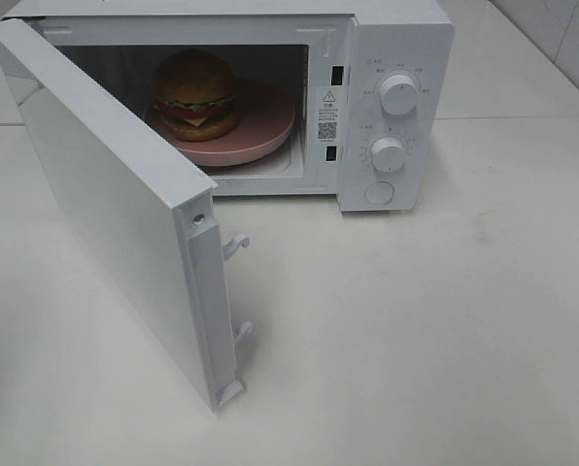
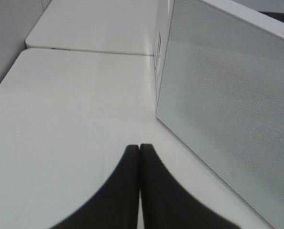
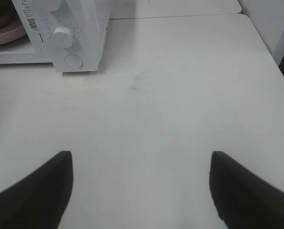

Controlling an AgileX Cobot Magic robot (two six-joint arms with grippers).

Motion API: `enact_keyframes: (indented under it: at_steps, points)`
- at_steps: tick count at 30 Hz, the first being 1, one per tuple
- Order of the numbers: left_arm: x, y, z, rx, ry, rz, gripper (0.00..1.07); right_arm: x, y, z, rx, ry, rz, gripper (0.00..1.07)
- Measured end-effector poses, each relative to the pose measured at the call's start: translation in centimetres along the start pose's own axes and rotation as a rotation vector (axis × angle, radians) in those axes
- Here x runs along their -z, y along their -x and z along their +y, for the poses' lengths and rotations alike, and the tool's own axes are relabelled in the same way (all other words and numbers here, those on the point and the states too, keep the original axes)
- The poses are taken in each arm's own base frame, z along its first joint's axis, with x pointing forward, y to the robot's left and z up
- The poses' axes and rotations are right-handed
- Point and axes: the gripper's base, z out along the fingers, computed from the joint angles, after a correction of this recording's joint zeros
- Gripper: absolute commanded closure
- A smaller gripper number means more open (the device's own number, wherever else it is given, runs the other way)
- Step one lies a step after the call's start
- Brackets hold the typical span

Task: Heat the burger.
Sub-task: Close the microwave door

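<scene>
Exterior high shows the whole burger (image 1: 196,92) inside the open microwave (image 1: 396,39). Wrist views add: left fingers (image 2: 125,191) pressed together, empty, beside its door (image 2: 228,95); right fingers (image 3: 37,191) wide apart, empty.

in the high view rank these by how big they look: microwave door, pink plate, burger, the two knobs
1. microwave door, also nearest the camera
2. pink plate
3. burger
4. upper knob and lower knob: they look alike, so unranked
</scene>
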Motion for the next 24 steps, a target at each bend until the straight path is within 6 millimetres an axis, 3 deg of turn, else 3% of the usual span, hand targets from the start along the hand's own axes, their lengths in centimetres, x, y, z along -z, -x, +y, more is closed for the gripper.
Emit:
enact_keyframes:
  at_steps: [4, 11, 18, 24]
  points:
    - [-2.0, -1.2, 0.4, 0.004, 0.020, -0.077, 1.07, 0.0, 0.0, 0.0, 0.000, 0.000, 0.001, 0.32]
    - [-4.1, -1.1, 0.7, 0.003, 0.042, -0.148, 1.07, 0.0, 0.0, 0.0, 0.000, 0.000, 0.001, 0.32]
    - [-7.6, -1.9, 0.7, -0.064, 0.037, -0.090, 1.07, 0.0, 0.0, 0.0, 0.000, 0.000, 0.001, 0.32]
    - [-8.9, -2.1, 0.3, -0.059, -0.022, -0.110, 1.07, 0.0, 0.0, 0.0, 0.000, 0.000, 0.001, 0.32]
